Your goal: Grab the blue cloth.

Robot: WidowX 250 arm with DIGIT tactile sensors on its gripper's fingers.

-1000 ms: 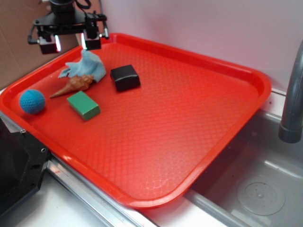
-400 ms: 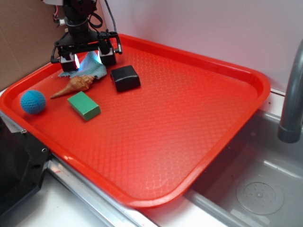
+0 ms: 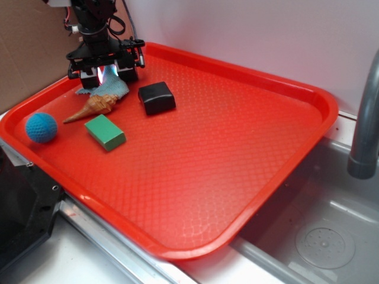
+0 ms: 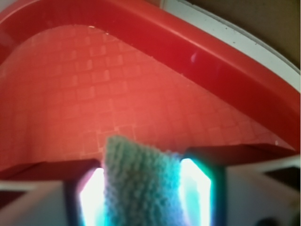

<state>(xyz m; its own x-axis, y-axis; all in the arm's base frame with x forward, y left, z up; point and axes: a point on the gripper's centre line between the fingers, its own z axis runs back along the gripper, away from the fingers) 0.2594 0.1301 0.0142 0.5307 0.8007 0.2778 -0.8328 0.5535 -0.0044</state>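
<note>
The blue cloth (image 3: 108, 89) (image 4: 141, 186) now sits between the jaws, which are closing on a raised fold of it. A second ago they hung spread above it; since then they have dropped onto the tray (image 3: 249, 148) and begun to close (so the grab isn't made yet). Just below the jaws lies the shell (image 3: 95, 107), beside them the black block (image 3: 157, 97).

Black block (image 3: 157, 97), shell (image 3: 95, 106), green block (image 3: 105, 132) crowd the corner — right of the tray (image 3: 237, 154) lies open
</note>
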